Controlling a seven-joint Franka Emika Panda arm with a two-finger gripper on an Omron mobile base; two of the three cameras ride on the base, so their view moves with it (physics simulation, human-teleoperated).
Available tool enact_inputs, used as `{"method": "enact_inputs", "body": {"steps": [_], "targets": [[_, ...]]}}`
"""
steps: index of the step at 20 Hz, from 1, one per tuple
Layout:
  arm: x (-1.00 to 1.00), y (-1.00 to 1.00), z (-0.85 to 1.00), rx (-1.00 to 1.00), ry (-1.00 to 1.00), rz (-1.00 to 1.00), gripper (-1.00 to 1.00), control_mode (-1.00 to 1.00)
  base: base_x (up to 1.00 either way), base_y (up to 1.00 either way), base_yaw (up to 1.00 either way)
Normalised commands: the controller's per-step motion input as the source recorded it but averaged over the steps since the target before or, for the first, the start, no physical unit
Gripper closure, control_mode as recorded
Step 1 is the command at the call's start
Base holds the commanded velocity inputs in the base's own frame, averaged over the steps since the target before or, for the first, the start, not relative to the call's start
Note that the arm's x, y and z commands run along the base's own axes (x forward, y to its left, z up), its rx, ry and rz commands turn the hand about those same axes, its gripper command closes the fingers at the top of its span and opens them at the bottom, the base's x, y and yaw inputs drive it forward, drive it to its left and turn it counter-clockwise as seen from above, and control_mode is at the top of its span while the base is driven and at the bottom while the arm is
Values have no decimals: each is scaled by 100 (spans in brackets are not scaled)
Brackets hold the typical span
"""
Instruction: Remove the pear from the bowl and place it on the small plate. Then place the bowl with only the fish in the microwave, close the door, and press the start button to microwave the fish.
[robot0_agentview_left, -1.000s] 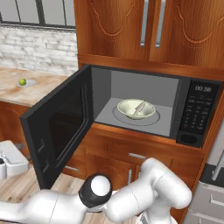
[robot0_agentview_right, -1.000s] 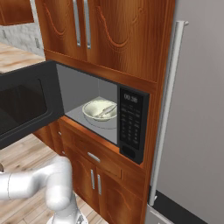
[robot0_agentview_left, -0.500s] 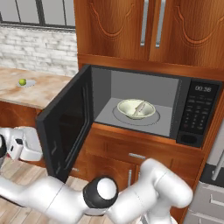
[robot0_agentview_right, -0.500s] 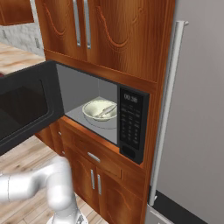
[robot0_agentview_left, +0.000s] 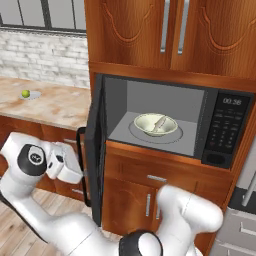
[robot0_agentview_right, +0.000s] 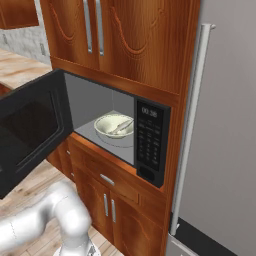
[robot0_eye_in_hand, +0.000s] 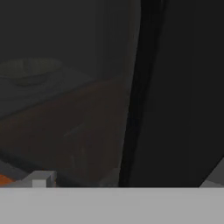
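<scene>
- Bowl, wide shallow pale cream-green thing with a thin rim, sitting on the round glass turntable inside the big black built-in microwave; same bowl seen from the other side in the right base view.
- Slim silvery-grey fish lying inside it, leaning up toward the rim.
- Small round yellow-green pear off on the small flat grey-white plate, way over on the light wooden counter left of the microwave, well apart from the bowl.
- Wide black microwave door with a dark window, hinged on its left edge, swung out and nearly edge-on to the left camera; from the right camera, standing out wide toward the room.
- White arm's gripper tucked just behind the outer face of that door, right up against it; fingers mostly hidden by the door edge, but spread fully apart and holding nothing.
- Hand camera looking through the dark window glass: faint bowl upper left, thick black door frame running top to bottom.
- Control panel with lit clock on the microwave's right side.
- Brown wooden cabinet doors above, grey fridge on the right.
</scene>
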Motion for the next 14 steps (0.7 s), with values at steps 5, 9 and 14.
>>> {"method": "enact_inputs", "body": {"steps": [5,9,14], "targets": [[1,-100,6,0,-7,3,-100,-100,0,0,0],[5,-100,28,2,0,0,-100,-100,0,0,0],[2,-100,14,4,0,0,-100,-100,0,0,0]]}}
